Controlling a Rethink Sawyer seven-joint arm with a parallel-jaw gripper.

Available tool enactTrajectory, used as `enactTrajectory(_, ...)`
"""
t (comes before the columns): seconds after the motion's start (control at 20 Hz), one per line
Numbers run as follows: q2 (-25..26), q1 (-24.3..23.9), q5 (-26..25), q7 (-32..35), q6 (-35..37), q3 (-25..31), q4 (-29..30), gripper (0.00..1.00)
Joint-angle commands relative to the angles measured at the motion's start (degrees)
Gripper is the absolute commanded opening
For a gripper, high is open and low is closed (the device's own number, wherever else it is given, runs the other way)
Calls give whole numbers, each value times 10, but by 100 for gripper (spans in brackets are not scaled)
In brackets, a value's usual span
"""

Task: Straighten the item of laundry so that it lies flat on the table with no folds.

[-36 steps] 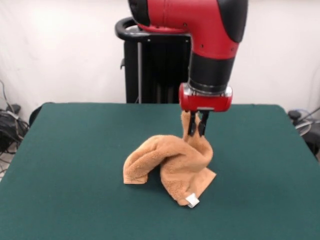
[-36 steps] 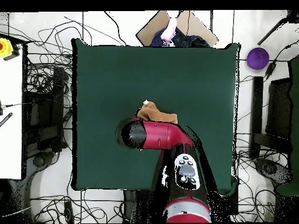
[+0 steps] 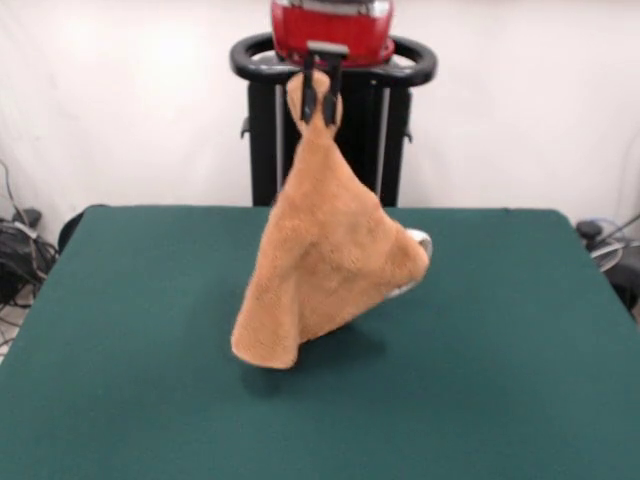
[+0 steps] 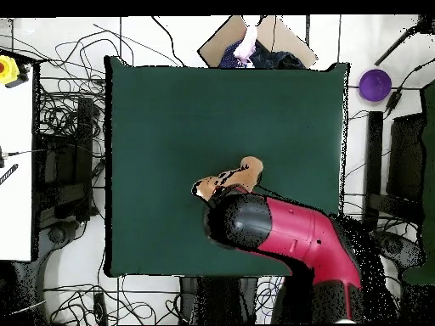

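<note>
The orange-tan towel [image 3: 322,262] hangs in a cone from my gripper [image 3: 321,97], which is shut on its top corner high above the dark green table [image 3: 120,330]. The towel's lower edge hangs just above or barely touching the table near its middle, with a shadow below it. In the overhead view the red and black arm [image 4: 289,233] covers most of the towel [image 4: 242,174]; only small tan parts show beside the arm's black end. The white tag is visible in the front view.
The robot's black pedestal [image 3: 330,130] stands behind the table's far edge. The white tag shows behind the towel's right side. Cables, a cardboard box [image 4: 255,38] and a purple object [image 4: 375,84] lie on the floor around the table.
</note>
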Motion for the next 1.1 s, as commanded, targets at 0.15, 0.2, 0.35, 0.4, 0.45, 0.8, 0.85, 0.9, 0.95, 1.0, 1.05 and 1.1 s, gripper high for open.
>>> enactTrajectory(0.15, -48, -25, 14, -69, 105, 70, 10, 0)
enactTrajectory(0.2, -49, -31, 16, -72, 111, 73, 8, 0)
enactTrajectory(0.35, -46, -53, 19, -94, 117, 89, 5, 0)
enactTrajectory(0.4, -44, -61, 21, -101, 113, 94, 7, 0)
enactTrajectory(0.45, -41, -70, 21, -105, 110, 99, 10, 0)
enactTrajectory(0.8, -22, -135, 8, -142, 104, 142, 7, 0)
enactTrajectory(0.85, -19, -139, 2, -142, 105, 149, 6, 0)
enactTrajectory(0.9, -14, -143, -4, -139, 109, 155, 0, 0)
enactTrajectory(0.95, -11, -143, -7, -132, 110, 160, -4, 0)
enactTrajectory(1.0, -6, -143, -14, -125, 117, 164, -13, 0)
enactTrajectory(1.05, -1, -140, -20, -115, 128, 166, -23, 0)
enactTrajectory(1.1, 4, -137, -26, -106, 138, 169, -34, 0)
